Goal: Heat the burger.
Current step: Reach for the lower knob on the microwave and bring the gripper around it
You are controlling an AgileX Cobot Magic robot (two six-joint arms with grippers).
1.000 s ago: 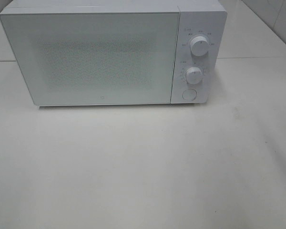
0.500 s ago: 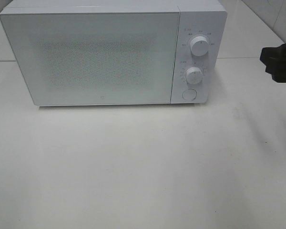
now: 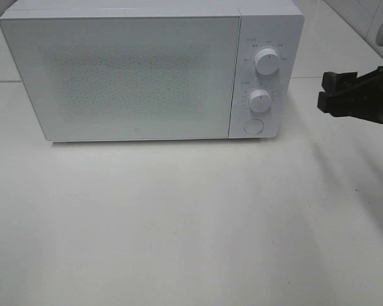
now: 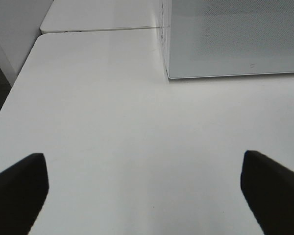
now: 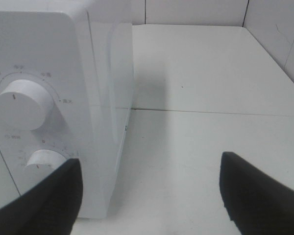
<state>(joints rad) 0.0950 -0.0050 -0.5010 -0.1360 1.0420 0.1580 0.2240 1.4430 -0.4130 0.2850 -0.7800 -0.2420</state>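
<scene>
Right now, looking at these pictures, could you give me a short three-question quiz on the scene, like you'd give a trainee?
1. True or false: the microwave has its door shut.
2. In the high view, where is the right claw? A) off to the right of the control panel; B) in front of the door; C) on top of the microwave.
3. Fill in: the control panel carries ___ round knobs above a round button.
Key: 1 true; 2 A; 3 two.
</scene>
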